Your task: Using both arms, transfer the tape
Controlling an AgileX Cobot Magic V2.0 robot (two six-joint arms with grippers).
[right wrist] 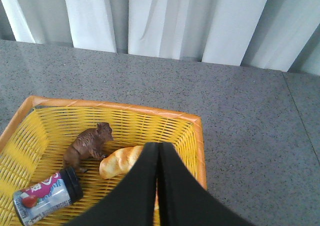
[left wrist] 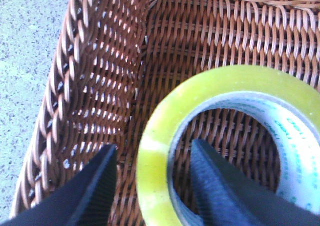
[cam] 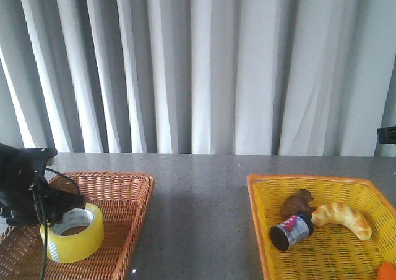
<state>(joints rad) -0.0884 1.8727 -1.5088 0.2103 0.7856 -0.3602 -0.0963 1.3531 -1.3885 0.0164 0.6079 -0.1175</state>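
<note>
- Front view: the tape lies flat in the brown wicker basket at the left of the grey table, its open core facing up.
- The left gripper reaches over the tape from the left, its black body trailing a thin cable.
- Left wrist view: the left gripper is parted, one finger outside the roll and the other inside the core, with the yellow wall of the tape between them. Whether the pads press on that wall cannot be told.
- The white printed core shows on the inner face of the roll, and the basket weave is visible beneath and beside it.
- Right wrist view: the right gripper has its fingers pressed together with nothing between them, hanging above the yellow basket.
- That basket holds a brown animal figure, a croissant and a small bottle lying on its side.
- In the front view the yellow basket sits at the right of the table, well apart from the wicker one; grey curtains hang behind.
</note>
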